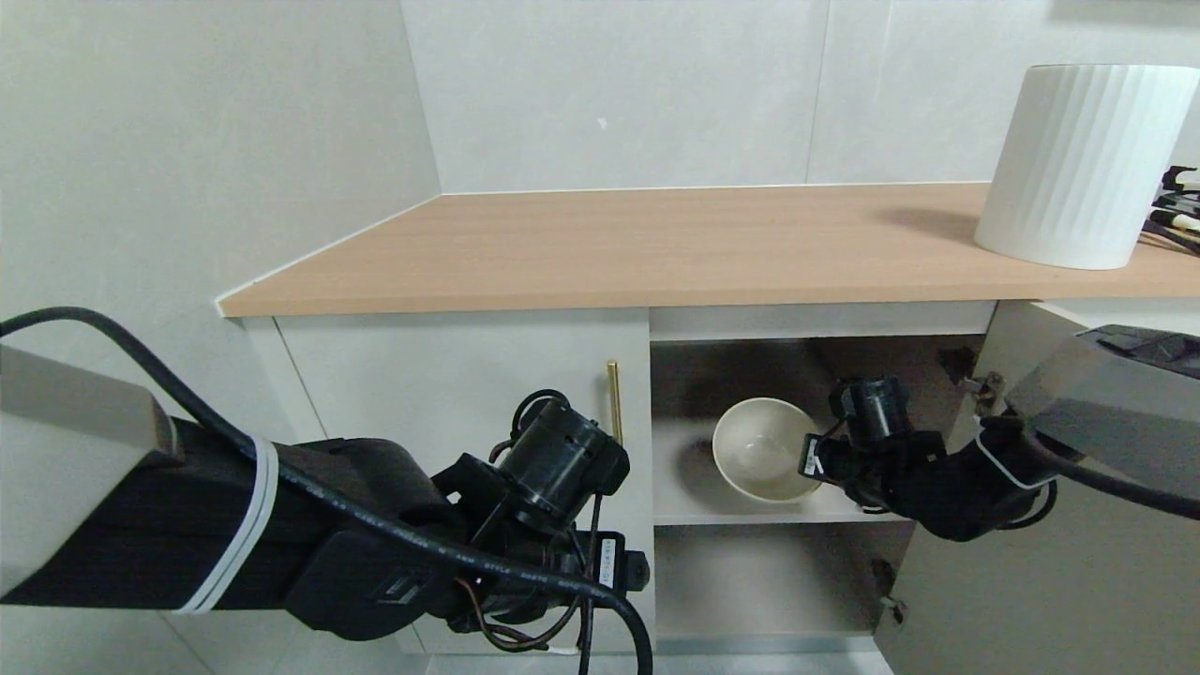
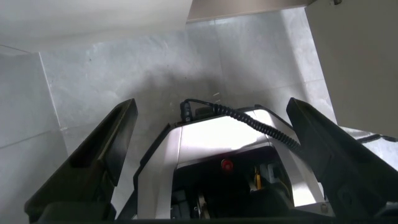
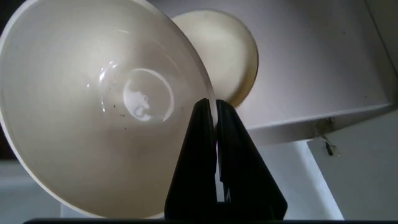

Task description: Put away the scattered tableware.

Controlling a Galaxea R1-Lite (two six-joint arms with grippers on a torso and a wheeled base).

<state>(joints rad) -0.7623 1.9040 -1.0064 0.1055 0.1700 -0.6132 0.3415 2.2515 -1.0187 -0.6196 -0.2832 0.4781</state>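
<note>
Landmark: the cabinet point(image 1: 750, 323), one side standing open.

- Bowl point(image 1: 761, 450): cream, glossy. We find it inside the cabinet's upper compartment, over the shelf point(image 1: 694, 514). It is tipped on edge, with its hollow turned out toward the cabinet's open front. We cannot tell whether its lower rim touches the shelf.
- Right gripper point(image 1: 814, 459): reaches into the cabinet's opening from the hinge side, at upper-compartment height. Its fingers are clamped on the bowl's rim, one inside the hollow and one outside. The wrist view confirms the rim pinched between the two dark pads.
- Left gripper point(image 2: 208, 118): held low in front of the cabinet's closed door point(image 1: 450, 394), outside the opening. Its fingers are spread wide with nothing between them.
- Brass handle point(image 1: 613, 398): upright on the closed door, at the edge next to the cabinet's opening.
- Open door point(image 1: 1031, 581): swung out from the cabinet's far side, beyond the right arm.
- Countertop point(image 1: 656, 244): wood-toned, lying across the top of the cabinet.
- Ribbed white container point(image 1: 1078, 159): upright on the countertop, above the cabinet's hinge side.
</note>
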